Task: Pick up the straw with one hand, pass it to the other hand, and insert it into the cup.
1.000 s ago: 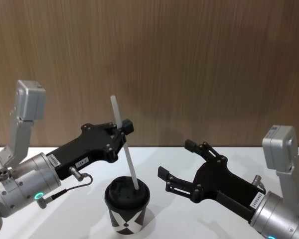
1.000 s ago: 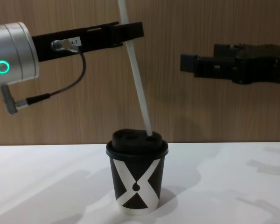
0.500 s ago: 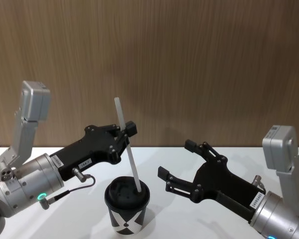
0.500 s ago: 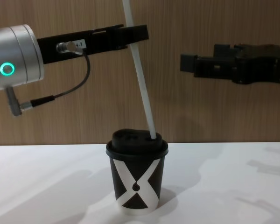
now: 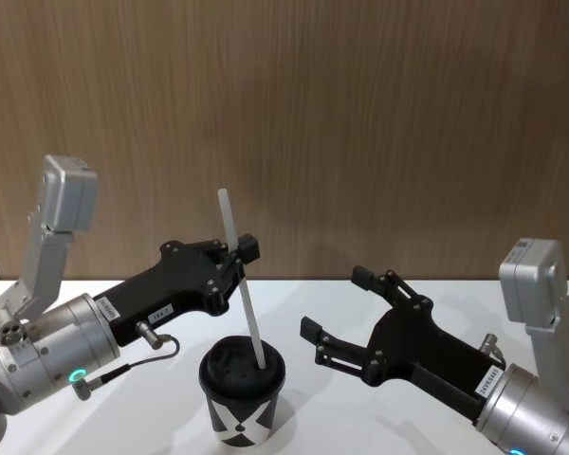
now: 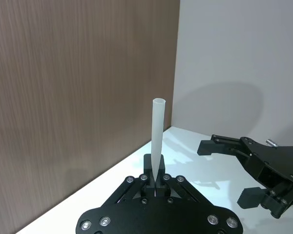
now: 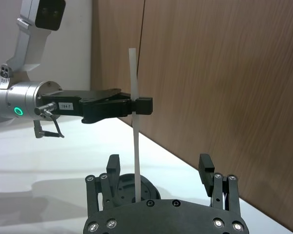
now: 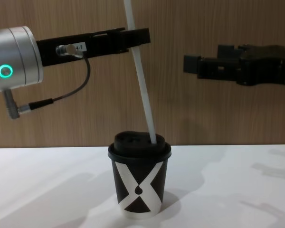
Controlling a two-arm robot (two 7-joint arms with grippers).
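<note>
The black cup [image 5: 242, 403] with the white X pattern and domed lid stands upright on the white table near the front, seen side-on as the cup [image 8: 140, 183]. A white straw [image 5: 244, 284] leans slightly, and its lower end sits in the lid's opening. My left gripper [image 5: 239, 251] is shut on the straw's upper part, well above the lid. In the chest view the straw [image 8: 143, 80] runs from the left gripper [image 8: 142, 37] down to the lid. My right gripper [image 5: 335, 301] hangs open to the right of the cup, holding nothing, and the right wrist view has the straw [image 7: 135, 146] beyond it.
A wood-panelled wall [image 5: 360, 123] closes the scene behind the white table [image 5: 322, 417]. A dark cable [image 8: 61, 97] loops under the left wrist. Both arms hover above the tabletop on either side of the cup.
My left gripper has shifted a little downward with the straw. The straw's lower end has come down slightly at the lid. The right arm has not moved.
</note>
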